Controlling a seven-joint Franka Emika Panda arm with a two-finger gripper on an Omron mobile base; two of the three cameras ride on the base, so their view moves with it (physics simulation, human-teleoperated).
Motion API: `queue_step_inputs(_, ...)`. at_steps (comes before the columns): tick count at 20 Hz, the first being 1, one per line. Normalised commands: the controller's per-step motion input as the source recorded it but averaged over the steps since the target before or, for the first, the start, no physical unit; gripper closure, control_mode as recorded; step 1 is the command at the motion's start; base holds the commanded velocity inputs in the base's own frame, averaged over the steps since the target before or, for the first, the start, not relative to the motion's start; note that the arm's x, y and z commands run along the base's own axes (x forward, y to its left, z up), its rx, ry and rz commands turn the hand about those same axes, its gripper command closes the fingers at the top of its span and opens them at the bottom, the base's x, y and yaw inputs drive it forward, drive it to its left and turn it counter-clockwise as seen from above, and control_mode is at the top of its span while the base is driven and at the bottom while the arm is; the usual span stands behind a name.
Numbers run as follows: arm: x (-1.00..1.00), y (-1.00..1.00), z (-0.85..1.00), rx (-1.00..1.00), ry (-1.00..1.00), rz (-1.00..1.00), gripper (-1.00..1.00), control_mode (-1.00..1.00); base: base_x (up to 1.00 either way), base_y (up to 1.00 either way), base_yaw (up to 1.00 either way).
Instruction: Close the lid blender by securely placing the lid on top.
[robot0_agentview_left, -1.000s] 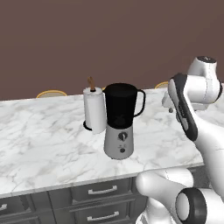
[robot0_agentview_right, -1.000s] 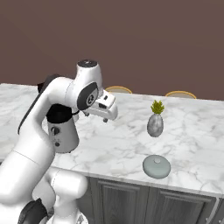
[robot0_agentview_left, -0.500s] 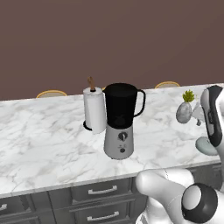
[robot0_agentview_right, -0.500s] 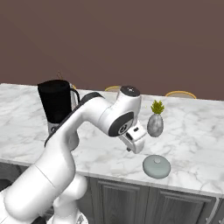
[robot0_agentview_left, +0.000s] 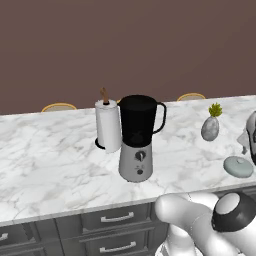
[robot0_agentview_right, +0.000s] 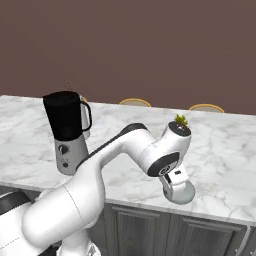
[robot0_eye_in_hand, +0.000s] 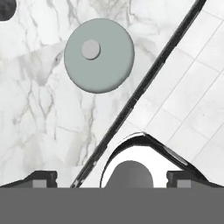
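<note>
The lid (robot0_eye_in_hand: 99, 55) lies flat on the marble counter (robot0_agentview_left: 50, 155) near its front edge, well apart from the blender (robot0_agentview_left: 138, 137), which stands further along the counter just beside a paper towel roll (robot0_agentview_left: 108, 125). In the left base view the lid (robot0_agentview_left: 238, 166) sits in front of a small grey vase with a green sprig (robot0_agentview_left: 211, 125). The blender jar's rim is uncovered — the task is at the reach-and-grasp stage.

In the right base view the gripper (robot0_agentview_right: 176, 189) hangs over the counter's front edge, right at the lid (robot0_agentview_right: 186, 194), part of which it hides. The hand view looks straight down: the two fingertips (robot0_eye_in_hand: 40, 179) stand wide apart at the bottom, nothing between them — the hand is released and empty. The lid is off-centre here, toward the top and left of the midline.

For a good grasp, judging from this: shift the hand over the counter until the small centre knob (robot0_eye_in_hand: 91, 49) lies midway between the fingertips, then descend vertically. Gripping the knob or across the rim should both work; the low dome may slip if pinched off-centre.
</note>
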Motion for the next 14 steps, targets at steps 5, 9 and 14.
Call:
queue_step_inputs(5, 0.29, -0.06, -0.13, 0.00, 0.02, -0.07, -1.00, -1.00, 0.00, 0.00, 0.00)
queue_step_inputs(9, 0.57, 0.00, -0.06, 0.00, 0.12, -0.05, -1.00, -1.00, 0.00, 0.00, 0.00)
queue_step_inputs(14, 0.59, -0.12, -0.15, 0.01, 0.11, -0.01, -1.00, -1.00, 0.00, 0.00, 0.00)
